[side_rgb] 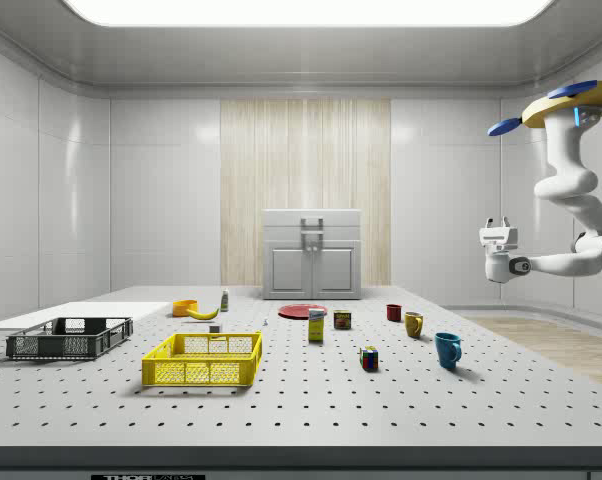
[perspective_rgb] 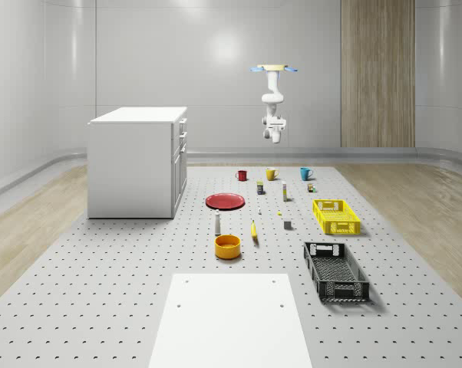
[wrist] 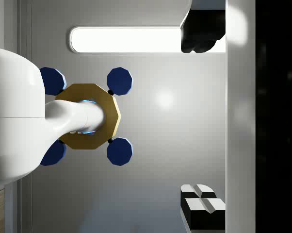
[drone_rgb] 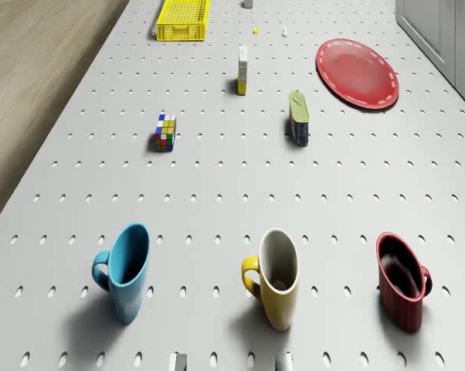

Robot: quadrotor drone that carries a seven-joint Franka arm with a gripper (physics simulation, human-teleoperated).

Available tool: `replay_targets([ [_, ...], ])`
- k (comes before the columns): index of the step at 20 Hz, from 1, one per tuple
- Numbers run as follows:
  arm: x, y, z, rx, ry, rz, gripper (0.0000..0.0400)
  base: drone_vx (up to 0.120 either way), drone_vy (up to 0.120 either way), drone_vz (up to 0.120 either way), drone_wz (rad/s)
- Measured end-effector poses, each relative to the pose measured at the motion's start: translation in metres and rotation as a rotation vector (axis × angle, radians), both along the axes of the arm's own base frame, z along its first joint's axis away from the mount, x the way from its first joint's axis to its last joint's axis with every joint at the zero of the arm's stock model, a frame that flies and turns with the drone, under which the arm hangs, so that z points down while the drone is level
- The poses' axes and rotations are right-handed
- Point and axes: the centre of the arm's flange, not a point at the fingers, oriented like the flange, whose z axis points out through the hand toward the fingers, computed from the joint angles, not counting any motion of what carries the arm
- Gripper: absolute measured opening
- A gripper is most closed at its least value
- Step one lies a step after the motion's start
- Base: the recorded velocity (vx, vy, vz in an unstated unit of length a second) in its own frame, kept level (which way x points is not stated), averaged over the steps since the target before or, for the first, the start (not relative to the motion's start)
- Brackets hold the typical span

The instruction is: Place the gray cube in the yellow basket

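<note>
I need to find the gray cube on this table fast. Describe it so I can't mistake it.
Start at the yellow basket near the whole-scene view's right edge of the perforated table. Just to its left, standing apart from it, is the gray cube. It is a small, plain dark-gray block, unlike the multicoloured puzzle cube farther back and the yellow banana to its left.

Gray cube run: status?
Drone hovering beyond the mugs, gripper high. Gray cube untouched on table beside yellow basket. Nothing between them.

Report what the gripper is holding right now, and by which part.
Nothing. The gripper hangs in the air, while the gray cube sits on the table beside the yellow basket.
</note>
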Motion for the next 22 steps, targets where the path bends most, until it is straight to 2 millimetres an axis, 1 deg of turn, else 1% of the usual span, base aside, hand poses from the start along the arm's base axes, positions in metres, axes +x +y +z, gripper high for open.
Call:
replay_targets([
  [4,-0.004,0.000,0.030,0.000,-0.003,0.000,0.0400,0.000,0.000,0.000,0.000],
  [9,-0.003,0.000,0.061,0.000,-0.007,0.000,0.0400,0.000,0.000,0.000,0.000],
  [11,-0.002,0.000,0.071,0.000,-0.009,0.000,0.0400,0.100,0.000,0.000,0.000],
  [16,-0.001,0.000,0.085,0.000,-0.013,0.000,0.0400,0.120,0.000,0.000,0.000],
  [22,0.000,0.000,0.091,0.000,-0.017,0.000,0.0400,0.120,0.000,0.000,0.000],
])
